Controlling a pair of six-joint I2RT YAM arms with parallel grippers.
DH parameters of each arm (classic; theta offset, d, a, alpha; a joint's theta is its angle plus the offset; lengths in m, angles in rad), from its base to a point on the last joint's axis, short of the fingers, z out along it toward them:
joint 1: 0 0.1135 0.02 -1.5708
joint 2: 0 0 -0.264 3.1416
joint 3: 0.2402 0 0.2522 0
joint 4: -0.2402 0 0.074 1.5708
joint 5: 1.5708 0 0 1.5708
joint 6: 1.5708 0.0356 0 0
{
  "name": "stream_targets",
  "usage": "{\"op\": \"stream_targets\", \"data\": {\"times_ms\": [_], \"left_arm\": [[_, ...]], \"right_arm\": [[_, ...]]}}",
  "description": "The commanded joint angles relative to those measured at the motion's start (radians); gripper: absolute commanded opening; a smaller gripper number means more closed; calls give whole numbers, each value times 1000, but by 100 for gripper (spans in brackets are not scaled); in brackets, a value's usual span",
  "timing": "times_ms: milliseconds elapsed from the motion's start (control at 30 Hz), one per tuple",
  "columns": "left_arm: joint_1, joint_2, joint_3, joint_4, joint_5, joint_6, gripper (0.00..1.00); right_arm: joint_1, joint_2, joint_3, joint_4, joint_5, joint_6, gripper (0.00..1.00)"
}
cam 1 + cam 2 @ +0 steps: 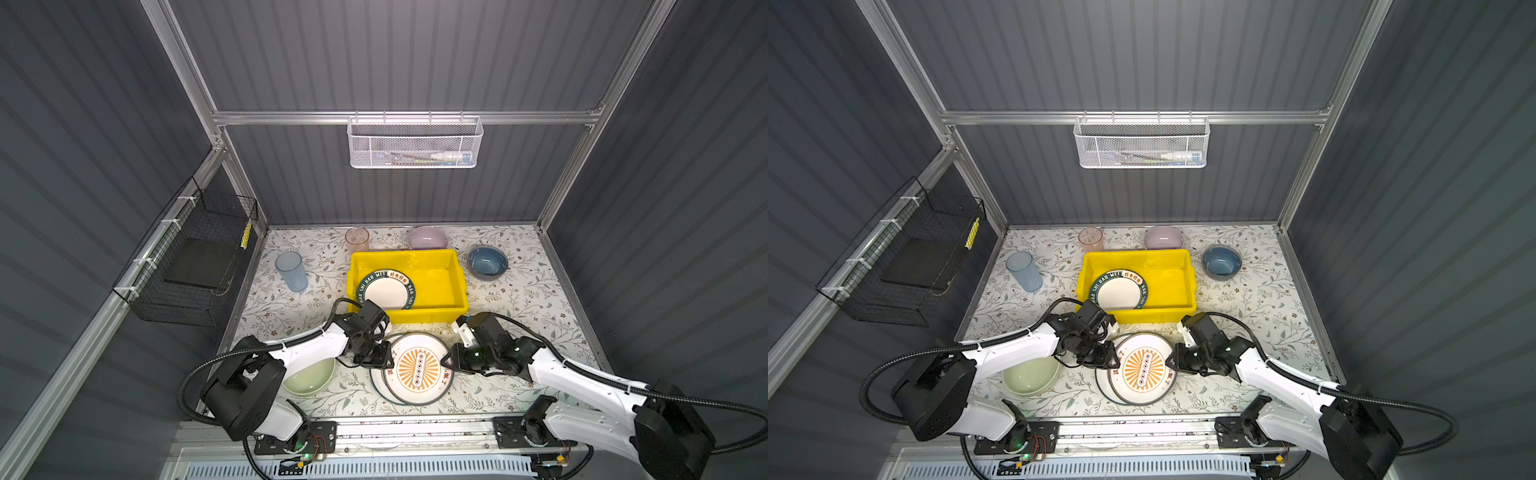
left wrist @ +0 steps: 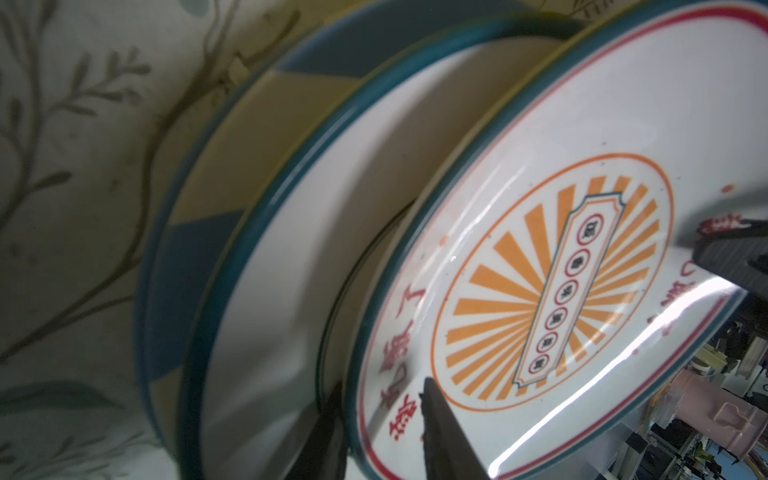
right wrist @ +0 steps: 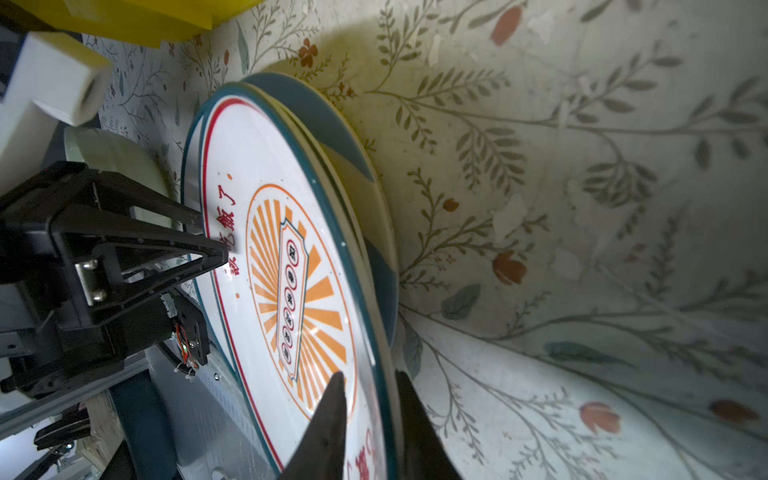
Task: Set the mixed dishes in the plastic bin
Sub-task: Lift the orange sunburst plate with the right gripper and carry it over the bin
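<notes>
Bin (image 1: 415,316) yellow; top plate (image 1: 417,368) wht w/ orange sunburst, teal rim; mat (image 1: 523,303) floral.

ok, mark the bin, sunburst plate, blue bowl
bin (image 1: 436,286), a top view, bare floor
sunburst plate (image 1: 419,368), a top view, centre
blue bowl (image 1: 487,261), a top view, inner bottom

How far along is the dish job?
Done: green-rimmed plate in the yellow bin. In hand: left claw and right claw pinch the orange sunburst plate. Remaining: striped plate and white plate beneath, green bowl, lilac bowl, blue bowl, pink tumbler, blue tumbler.
</notes>
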Motion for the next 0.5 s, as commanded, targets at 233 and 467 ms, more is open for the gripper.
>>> {"op": "stream_targets", "data": {"times_ms": [233,467], "left_arm": [[-12,-52,59,-4,-11,-23,46],[-10,-79,209,-249,-271,-19,51]], "right_arm": [[5,-64,79,-185,68,-41,5],[2,-112,194,-338,104,-89,3]]}}
